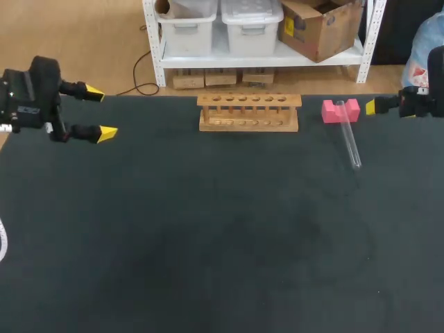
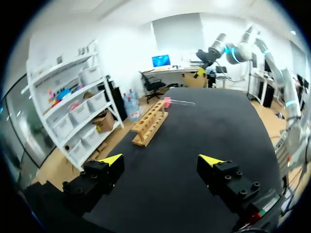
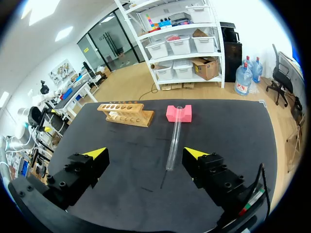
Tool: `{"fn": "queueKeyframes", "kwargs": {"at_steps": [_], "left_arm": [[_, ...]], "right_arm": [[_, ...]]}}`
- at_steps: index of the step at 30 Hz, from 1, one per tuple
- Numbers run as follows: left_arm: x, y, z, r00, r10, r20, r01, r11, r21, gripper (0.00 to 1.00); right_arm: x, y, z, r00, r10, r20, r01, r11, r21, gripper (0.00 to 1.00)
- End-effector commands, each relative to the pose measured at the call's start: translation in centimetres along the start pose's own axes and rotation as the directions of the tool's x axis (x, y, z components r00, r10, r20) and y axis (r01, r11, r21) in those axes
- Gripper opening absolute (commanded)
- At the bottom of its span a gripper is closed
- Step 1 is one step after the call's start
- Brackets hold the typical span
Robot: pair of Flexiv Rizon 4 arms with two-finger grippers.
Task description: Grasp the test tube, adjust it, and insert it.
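Note:
A clear test tube (image 1: 349, 141) lies on the black table (image 1: 208, 229) at the back right, its open end resting in the notch of a pink block (image 1: 340, 111). Left of the block stands a wooden rack (image 1: 249, 112) with a row of holes. My right gripper (image 3: 146, 154) is open and hovers over the table just short of the tube (image 3: 173, 140), whose closed end points between the fingers; in the head view it (image 1: 378, 106) shows right of the block. My left gripper (image 1: 100, 113) is open and empty at the far left, well away from the rack (image 2: 149, 122).
A wide stretch of bare black tabletop lies in front of the rack and the tube. A bit of white cable (image 1: 2, 243) shows at the table's left edge.

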State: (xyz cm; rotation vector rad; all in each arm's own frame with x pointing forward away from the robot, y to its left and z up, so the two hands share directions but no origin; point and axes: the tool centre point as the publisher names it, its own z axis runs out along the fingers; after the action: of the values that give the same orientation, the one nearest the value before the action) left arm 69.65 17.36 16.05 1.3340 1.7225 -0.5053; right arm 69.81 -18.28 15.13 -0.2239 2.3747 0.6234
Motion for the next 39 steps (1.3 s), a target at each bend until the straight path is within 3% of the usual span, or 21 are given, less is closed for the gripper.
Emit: {"fn": "queueKeyframes", "kwargs": {"at_steps": [1, 10, 18, 39], "left_arm": [[0.7, 1.1, 1.2, 0.981, 0.011, 0.191, -0.013, 1.000, 0.010, 1.00], [1.7, 3.4, 3.8, 0.969, 0.028, 0.247, -0.042, 0.998, 0.051, 1.00], [2.5, 5.6, 5.5, 0.962, -0.027, 0.270, 0.001, 0.995, 0.098, 1.00], [4.0, 10.8, 8.4, 0.977, -0.069, 0.203, 0.042, 0.990, 0.133, 1.00]], "right_arm": [[0.0, -0.1, 0.0, 1.000, -0.001, 0.000, 0.001, 1.000, -0.001, 1.00], [0.0, -0.1, 0.0, 1.000, -0.001, 0.000, 0.001, 1.000, -0.001, 1.00], [0.0, -0.1, 0.0, 1.000, -0.001, 0.000, 0.001, 1.000, -0.001, 1.00], [0.0, -0.1, 0.0, 1.000, -0.001, 0.000, 0.001, 1.000, -0.001, 1.00]]}}
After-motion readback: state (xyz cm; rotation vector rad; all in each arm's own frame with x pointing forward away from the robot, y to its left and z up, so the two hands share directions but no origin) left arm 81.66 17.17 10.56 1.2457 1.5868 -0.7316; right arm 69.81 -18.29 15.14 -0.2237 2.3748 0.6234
